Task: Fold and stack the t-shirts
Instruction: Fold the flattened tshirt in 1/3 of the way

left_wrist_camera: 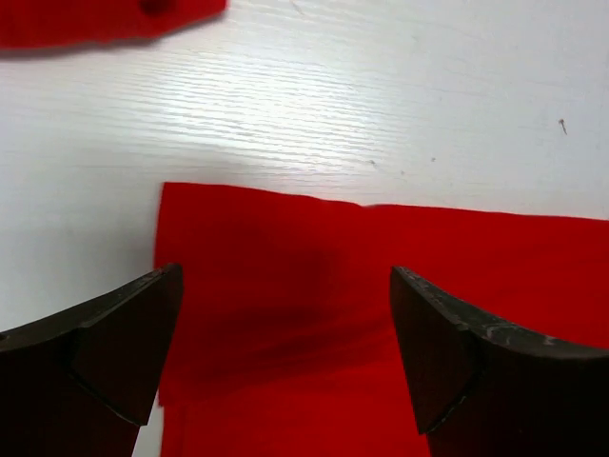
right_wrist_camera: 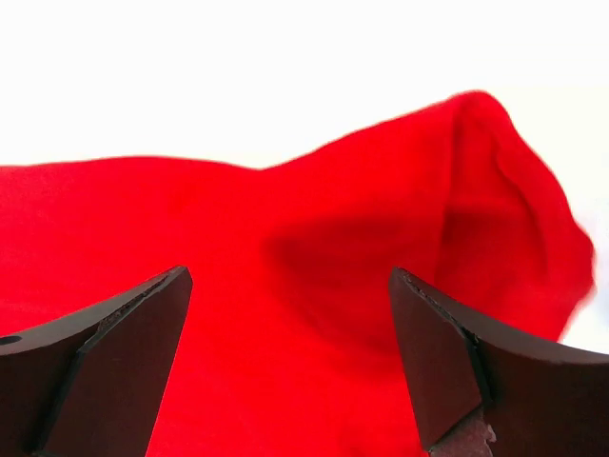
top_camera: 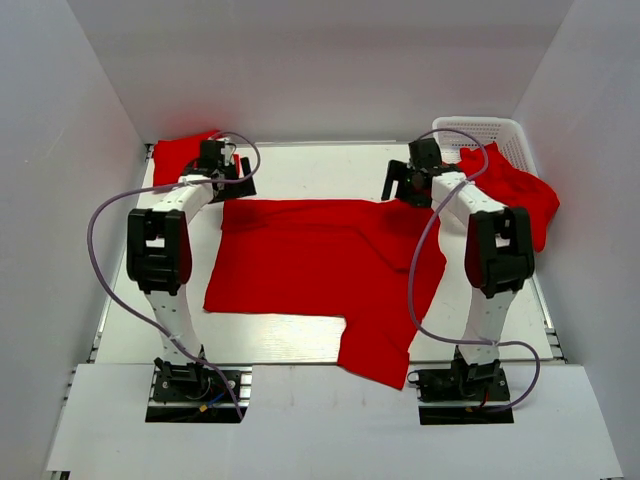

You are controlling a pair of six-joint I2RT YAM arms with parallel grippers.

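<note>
Both arms are stretched toward the far edge of the white worktop (top_camera: pixel 310 165).
The left claw (top_camera: pixel 238 183) and right claw (top_camera: pixel 398 185) are held released, empty, over the far corners of a plain red cloth t-shirt (top_camera: pixel 300 260) spread mid-worktop.

Bare white wood-grained tabletop (top_camera: pixel 320 170) lies open along the far side, between the flat-spread bright red cloth t-shirt (top_camera: pixel 310 255) and the white back wall (top_camera: pixel 330 70). A white plastic lattice basket (top_camera: pixel 490 128), with a heap of red shirts (top_camera: pixel 520 190) spilling from it, blocks the far right corner. A smaller red cloth piece (top_camera: pixel 178 155) fills the far left corner.
</note>
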